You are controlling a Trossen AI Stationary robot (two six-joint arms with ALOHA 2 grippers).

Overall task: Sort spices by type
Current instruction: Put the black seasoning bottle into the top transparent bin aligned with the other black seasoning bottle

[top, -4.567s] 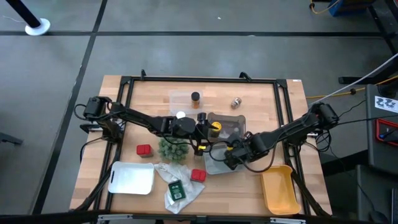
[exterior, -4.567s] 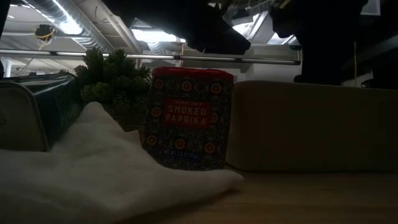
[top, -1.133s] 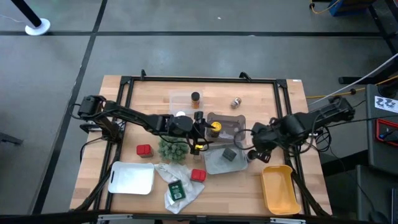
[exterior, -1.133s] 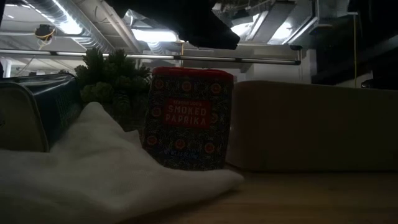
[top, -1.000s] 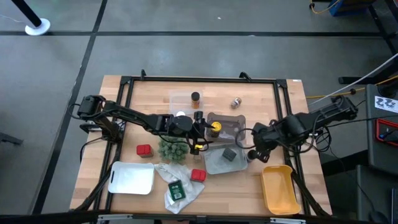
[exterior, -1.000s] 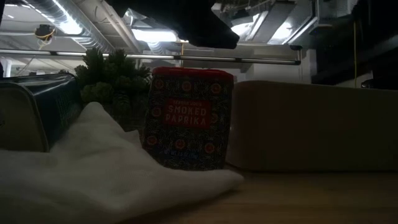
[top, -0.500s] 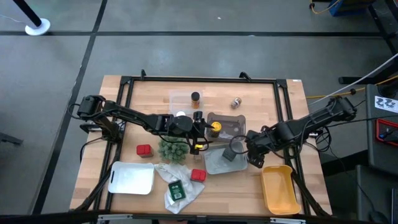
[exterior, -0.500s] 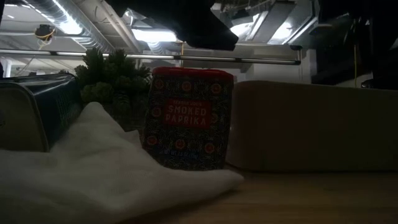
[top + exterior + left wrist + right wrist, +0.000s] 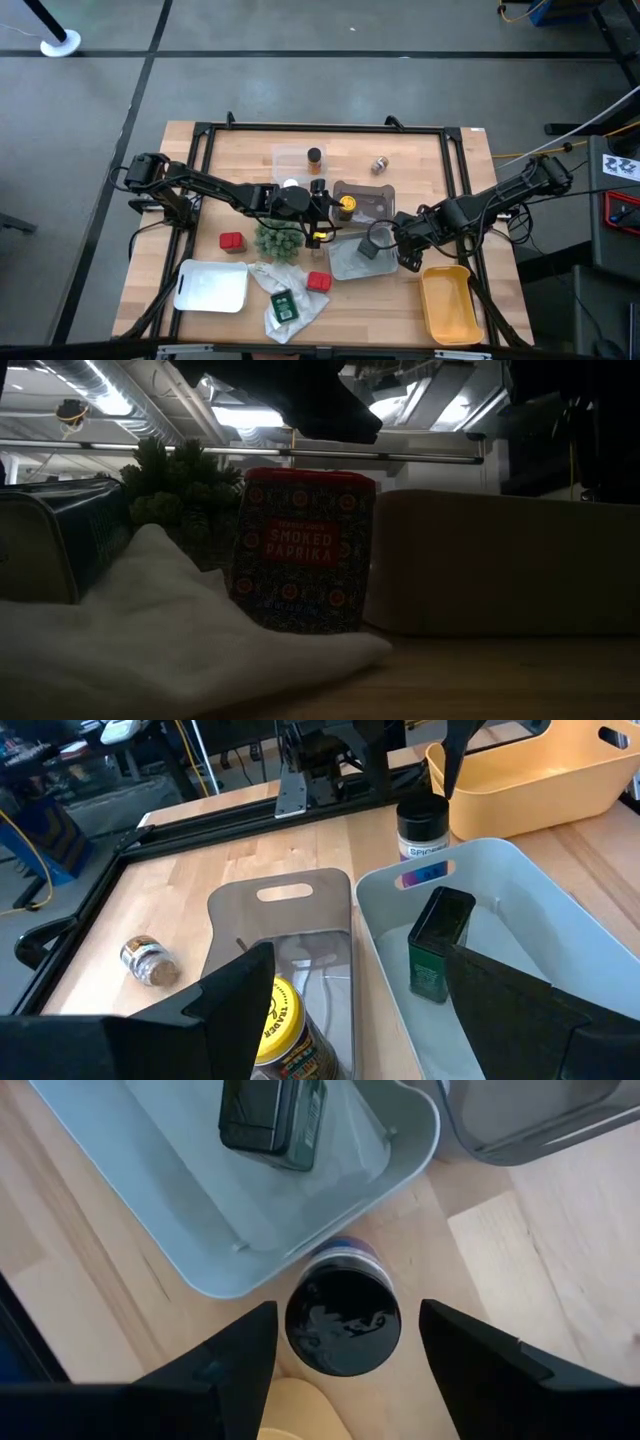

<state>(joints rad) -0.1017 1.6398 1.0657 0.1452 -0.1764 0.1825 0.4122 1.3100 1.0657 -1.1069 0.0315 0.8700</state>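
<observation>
With our right hand open directly above the black-capped round spice jar standing on the bench between pale grey tray and yellow bin, we judge lowering and closing comes next.

Five trays on the table: clear tray, grey tray, pale tray, white tray, yellow tray. Two red tins. Two green tins. Four jars that I can count for sure, maybe a fifth half-hidden under the left arm. One plant. One cloth.
</observation>
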